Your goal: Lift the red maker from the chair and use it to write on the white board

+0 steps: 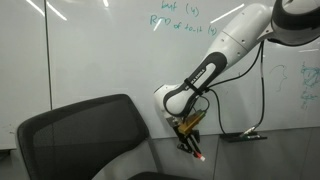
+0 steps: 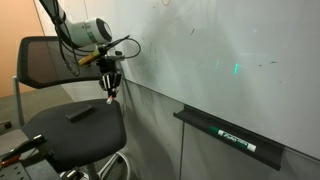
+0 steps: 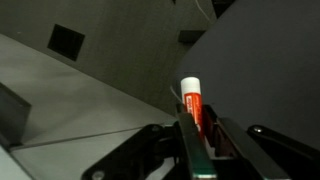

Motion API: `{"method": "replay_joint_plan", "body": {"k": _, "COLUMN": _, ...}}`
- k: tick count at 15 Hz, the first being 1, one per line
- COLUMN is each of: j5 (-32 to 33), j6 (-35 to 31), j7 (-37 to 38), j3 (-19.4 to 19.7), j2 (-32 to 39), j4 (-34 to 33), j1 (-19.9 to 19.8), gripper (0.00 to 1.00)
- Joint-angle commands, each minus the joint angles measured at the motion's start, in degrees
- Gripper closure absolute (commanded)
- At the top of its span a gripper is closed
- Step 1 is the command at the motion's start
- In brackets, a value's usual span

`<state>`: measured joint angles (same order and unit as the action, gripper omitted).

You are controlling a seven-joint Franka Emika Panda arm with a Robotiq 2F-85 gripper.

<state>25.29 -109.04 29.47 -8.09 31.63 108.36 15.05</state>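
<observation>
The claw [image 3: 204,142] is pressed together on the red maker [image 3: 192,104], pinching its lower part between two dark fingers [image 3: 186,150]. In the wrist view the maker is a short, slim stick with a red barrel that carries pale printing. Its rounded white end points straight out beyond the fingertips. In both exterior views the claw [image 1: 190,138] hangs pointing downward, and the maker [image 1: 200,156] shows only as a small red stub just under its tips, far shorter than the claw itself.

Below the claw [image 2: 110,88] lies the seat of the black chair [image 2: 70,138], and the maker [image 2: 112,98] is held in the air clear of it. A dark flat bar [image 2: 80,113] rests on the seat, below the claw and a little to one side. The rounded mesh backrest [image 1: 80,130] rises beside the claw.

Behind the claw stands the white board [image 2: 220,50], glossy, with faint green handwriting [image 1: 175,18] well above it. Whether the maker touches the wall I cannot tell. The white arm [image 1: 230,45] slants up from the claw, and a dark tray [image 2: 230,135] hangs on the wall well apart from it
</observation>
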Motion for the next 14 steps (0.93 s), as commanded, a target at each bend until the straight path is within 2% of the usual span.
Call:
{"method": "replay_joint_plan", "body": {"k": 1, "j5": -7.33, "j6": -4.65, "j7": -9.00, "j3": -0.79, "j2": 3.86, "j4": -0.66, "j1": -0.28, "gripper": 0.95}}
{"method": "replay_joint_plan", "body": {"k": 4, "j5": -13.33, "j6": -7.23, "j7": -16.47, "j3": -2.29, "j2": 7.13, "j4": -0.66, "j1": -0.57, "gripper": 0.95}}
{"method": "replay_joint_plan", "body": {"k": 9, "j5": -23.27, "j6": -7.42, "j7": -29.06, "j3": -5.45, "j2": 11.98, "j4": -1.68, "j1": -2.42, "gripper": 0.95}}
{"method": "replay_joint_plan", "body": {"k": 12, "j5": -24.92, "j6": -7.58, "j7": -34.33, "j3": -5.62, "j2": 14.38, "j4": -2.97, "j1": -2.57, "gripper": 0.95}}
{"method": "replay_joint_plan", "body": {"k": 14, "j5": -23.34, "j6": -8.15, "j7": -35.34, "j3": -4.47, "j2": 15.35, "j4": -3.96, "j1": -1.77, "gripper": 0.95}}
